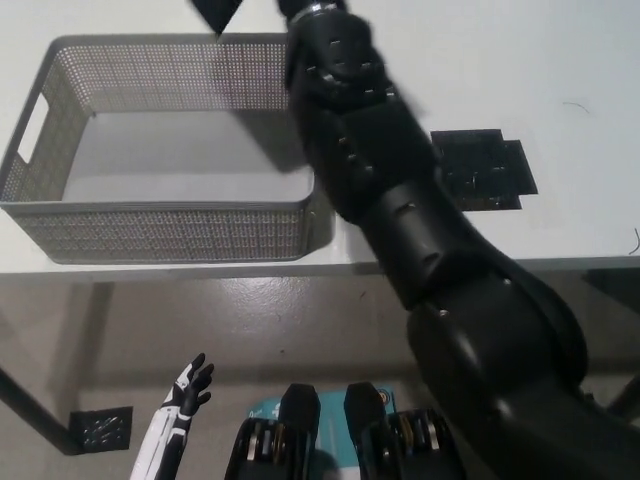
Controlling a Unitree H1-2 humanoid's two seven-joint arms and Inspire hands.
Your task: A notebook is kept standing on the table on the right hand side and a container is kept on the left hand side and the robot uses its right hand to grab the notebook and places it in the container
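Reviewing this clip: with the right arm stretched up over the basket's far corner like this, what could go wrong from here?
1. The right hand is cut off by the picture's top edge, and only a dark corner shows there, so grip on any notebook cannot be checked; it might slip.
2. The right arm crosses the mesh basket's right rim and could nudge it.
3. The basket sits near the table's front edge, so a push might tip it off.

The left hand rests low, open.

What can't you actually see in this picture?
Head view only:
- The right robot hand: cut off by the top edge, past the black arm.
- The notebook: only a dark corner at the top edge, unclear.
- The basket's right end: hidden behind the arm.
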